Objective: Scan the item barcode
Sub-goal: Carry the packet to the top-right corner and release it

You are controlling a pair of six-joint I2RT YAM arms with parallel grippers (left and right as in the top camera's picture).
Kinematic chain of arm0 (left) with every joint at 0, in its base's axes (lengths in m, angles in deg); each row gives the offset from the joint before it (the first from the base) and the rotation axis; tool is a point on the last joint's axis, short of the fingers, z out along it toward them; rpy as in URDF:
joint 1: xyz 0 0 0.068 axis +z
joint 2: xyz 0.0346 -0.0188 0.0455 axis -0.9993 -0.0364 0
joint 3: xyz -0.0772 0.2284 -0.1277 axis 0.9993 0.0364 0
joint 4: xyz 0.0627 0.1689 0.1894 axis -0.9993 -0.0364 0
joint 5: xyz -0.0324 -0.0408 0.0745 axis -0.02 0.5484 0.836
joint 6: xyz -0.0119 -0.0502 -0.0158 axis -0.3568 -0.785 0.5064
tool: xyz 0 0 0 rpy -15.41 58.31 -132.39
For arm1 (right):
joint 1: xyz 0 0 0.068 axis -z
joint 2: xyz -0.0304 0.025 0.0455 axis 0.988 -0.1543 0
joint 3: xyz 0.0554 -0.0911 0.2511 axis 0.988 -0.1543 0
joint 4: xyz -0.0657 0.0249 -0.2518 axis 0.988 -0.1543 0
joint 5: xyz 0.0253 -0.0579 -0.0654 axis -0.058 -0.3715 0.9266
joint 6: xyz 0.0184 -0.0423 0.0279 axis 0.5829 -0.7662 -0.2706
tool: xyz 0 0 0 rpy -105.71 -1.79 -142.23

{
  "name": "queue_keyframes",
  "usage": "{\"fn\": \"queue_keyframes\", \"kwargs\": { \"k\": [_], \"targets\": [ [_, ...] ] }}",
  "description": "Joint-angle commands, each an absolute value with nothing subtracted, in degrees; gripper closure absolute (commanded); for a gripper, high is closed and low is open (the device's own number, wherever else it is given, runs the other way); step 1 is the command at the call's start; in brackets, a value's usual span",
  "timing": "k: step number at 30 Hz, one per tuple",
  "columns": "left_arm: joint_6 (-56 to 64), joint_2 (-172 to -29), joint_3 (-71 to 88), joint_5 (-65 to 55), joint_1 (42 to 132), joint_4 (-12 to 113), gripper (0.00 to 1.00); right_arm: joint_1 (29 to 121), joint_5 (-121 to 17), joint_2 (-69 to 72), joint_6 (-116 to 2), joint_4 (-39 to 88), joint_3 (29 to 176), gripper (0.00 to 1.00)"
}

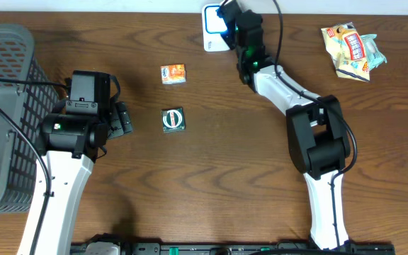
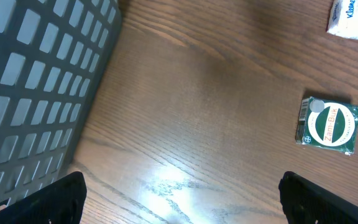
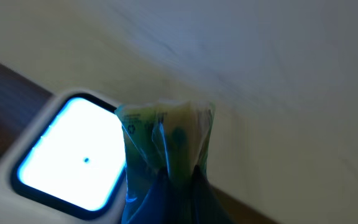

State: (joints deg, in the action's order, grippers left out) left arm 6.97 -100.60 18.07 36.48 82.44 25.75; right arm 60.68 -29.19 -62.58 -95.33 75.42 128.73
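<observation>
Here, right end effector (image 3: 166,196) tight on green packet (image 3: 166,134), long axis straight ahead, beside lit scanner (image 3: 67,155).

The item is a small crinkled packet (image 3: 165,134) of pale green-yellow film with fine dark print. It stands upright with its crimped top edge uppermost. The right gripper (image 3: 169,196) pinches it from below, closed on its lower end, where the film is tinted blue. The packet sits just beside the scanner (image 3: 67,155), overlapping the right edge of its window. The scanner (image 1: 210,34) is a white housing with rounded corners. Its lit window glows bright white with a blue rim and a small dark dot at its middle. In the overhead view the packet cannot be made out beside the scanner.
</observation>
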Motion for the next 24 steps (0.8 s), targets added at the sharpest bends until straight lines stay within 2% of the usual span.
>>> {"fn": "queue_keyframes", "kwargs": {
  "k": [1, 9, 16, 17, 19, 20, 22, 24],
  "targets": [
    [6.68, -100.78, 17.26, 36.63, 82.33, 25.6, 0.02, 63.98, -24.32, -59.39, -90.5, 72.71, 129.96, 0.99],
    [6.68, -100.78, 17.26, 36.63, 82.33, 25.6, 0.02, 75.65, -21.76, -51.54, -88.03, 56.89, 129.96, 0.99],
    [6.68, -100.78, 17.26, 36.63, 82.33, 25.6, 0.03, 87.39, -6.92, -50.47, -91.05, 44.8, 129.93, 0.97],
    [6.68, -100.78, 17.26, 36.63, 82.33, 25.6, 0.02, 89.03, -6.29, -50.49, -91.64, 42.99, 129.93, 0.91],
    [6.68, -100.78, 17.26, 36.63, 82.33, 25.6, 0.02, 92.59, -7.03, -50.49, -91.66, 39.42, 129.91, 0.67],
    [6.68, -100.78, 17.26, 36.63, 82.33, 25.6, 0.02, 94.21, -7.58, -50.49, -91.36, 37.89, 129.91, 0.53],
    [6.68, -100.78, 17.26, 36.63, 82.33, 25.6, 0.02, 97.11, -8.6, -50.49, -88.84, 35.53, 129.91, 0.16],
    [6.68, -100.78, 17.26, 36.63, 82.33, 25.6, 0.02, 99.06, -11.86, -50.49, -86.2, 33.5, 129.91, 0.01]
  ]
}}
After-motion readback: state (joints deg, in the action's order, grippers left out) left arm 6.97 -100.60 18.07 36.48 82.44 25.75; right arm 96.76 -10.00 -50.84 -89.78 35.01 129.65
